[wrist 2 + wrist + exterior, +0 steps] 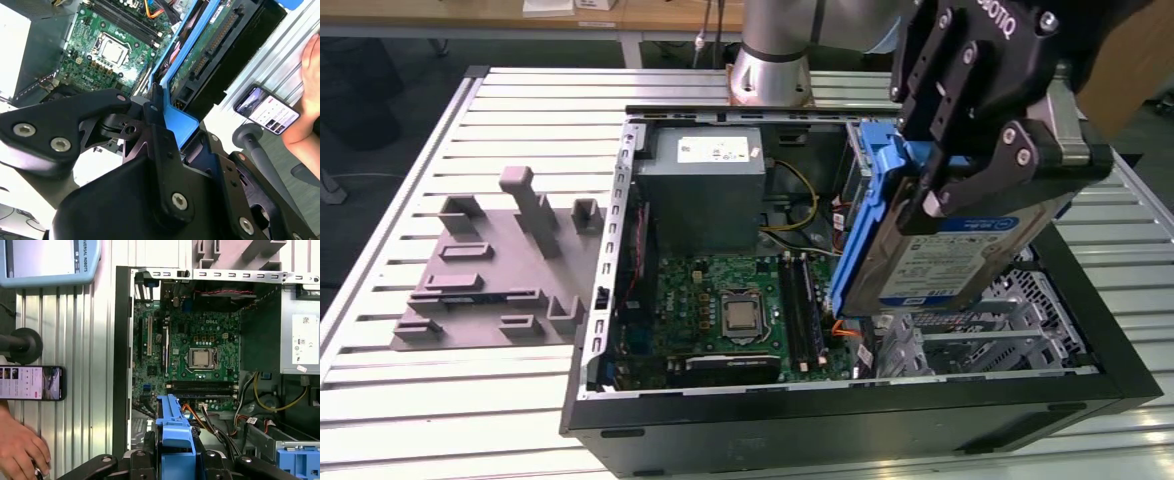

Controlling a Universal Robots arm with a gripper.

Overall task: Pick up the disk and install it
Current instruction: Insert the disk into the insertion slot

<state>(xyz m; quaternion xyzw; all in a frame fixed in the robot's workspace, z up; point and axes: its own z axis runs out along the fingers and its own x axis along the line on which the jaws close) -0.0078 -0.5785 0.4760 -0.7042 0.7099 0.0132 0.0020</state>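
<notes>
- In the exterior view, the tool (1003, 165) is clamped on the upper end of the disk (947, 250), one finger on each broad face. The disk is off the worktop (454, 400) and hangs in the air above the open computer case (854, 425).
- Same view: the disk's long axis runs steeply downward from the tool. Its labelled face is turned toward the exterior camera and its blue carrier edge toward the power supply (700, 185). Its lower end hangs just over the metal drive cage (994, 335), on the exterior view's right of the motherboard (720, 310). I judge it carried but not yet seated.
- In the second wrist view, the tool (167, 127) pinches the blue carrier. The disk (210, 50) stretches away from it, showing its circuit-board underside, with the motherboard (110, 45) beyond. A person's hand (307, 100) rests near a phone (265, 110) outside the case.
- In the first wrist view, the tool (172, 462) grips the carrier's narrow edge. The disk (172, 427) points straight out from the tool toward the motherboard (195, 355). The phone (32, 382) and the hand (20, 445) lie on the worktop (85, 390), well apart from the case.
</notes>
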